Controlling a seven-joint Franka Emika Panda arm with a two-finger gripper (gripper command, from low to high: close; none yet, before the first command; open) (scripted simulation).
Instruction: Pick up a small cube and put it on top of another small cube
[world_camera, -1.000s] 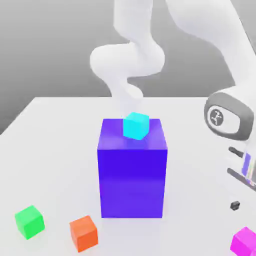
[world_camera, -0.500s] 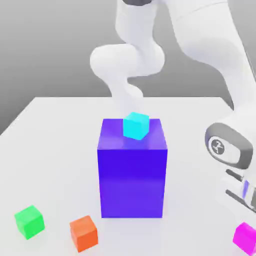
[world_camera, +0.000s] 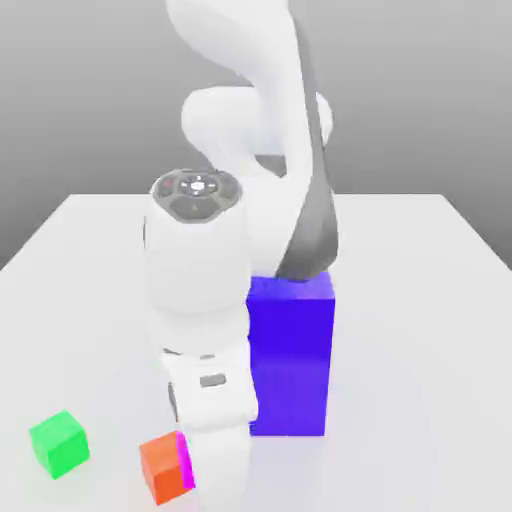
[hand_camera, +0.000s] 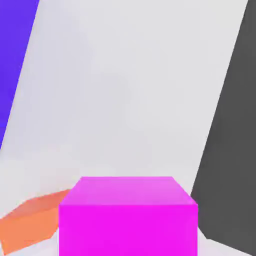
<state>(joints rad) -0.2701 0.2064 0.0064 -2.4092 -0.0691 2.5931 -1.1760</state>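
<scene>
The small magenta cube (world_camera: 184, 461) shows as a thin strip beside the orange-red cube (world_camera: 162, 468), at the front of the exterior view's left half. My gripper (world_camera: 200, 470) comes down on it from above, and the white hand body covers most of it. In the hand view the magenta cube (hand_camera: 127, 217) sits close and centred under the hand. The orange-red cube (hand_camera: 30, 222) lies just beside it and lower. The magenta cube looks held, at about the orange-red cube's height or slightly above it.
The big blue block (world_camera: 295, 360) stands right behind the hand, its top partly covered by the arm, and it also edges into the hand view (hand_camera: 15, 60). A green cube (world_camera: 58, 442) rests at the front left of the white table (world_camera: 80, 300).
The arm has swung from the exterior view's right edge to the front left. The magenta cube went with it and is now beside the orange-red cube. The arm now hides the cyan cube.
</scene>
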